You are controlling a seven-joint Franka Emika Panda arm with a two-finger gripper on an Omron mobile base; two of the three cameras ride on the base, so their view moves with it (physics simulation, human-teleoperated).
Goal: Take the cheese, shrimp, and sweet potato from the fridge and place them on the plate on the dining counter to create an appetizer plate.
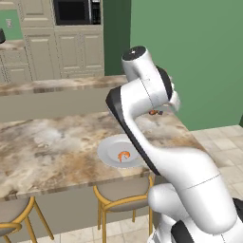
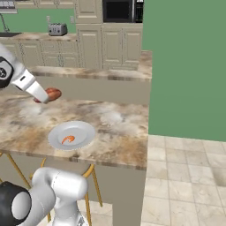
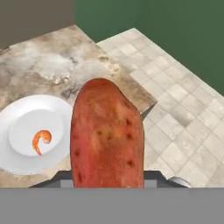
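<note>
My gripper (image 2: 47,96) is shut on the sweet potato (image 3: 107,135), a reddish-orange oblong lump that hangs above the dining counter (image 3: 52,65) near its right end. The same sweet potato (image 2: 53,93) shows past the white hand, and a sliver of it (image 1: 153,112) peeks out behind the arm. The round white plate (image 3: 22,111) lies on the marbled top, below and to the left of the potato in the hand view. A small curled orange shrimp (image 3: 40,141) rests on the plate (image 2: 84,132), also seen as the shrimp (image 1: 124,155). The cheese and the fridge are out of view.
Wooden stools (image 1: 116,199) stand under the counter's near edge. The counter ends at a corner (image 3: 146,103) over tiled floor (image 2: 185,176). A green wall (image 2: 185,66) rises to the right. Cream cabinets with a toaster (image 2: 57,29) and a microwave (image 2: 121,9) stand at the back.
</note>
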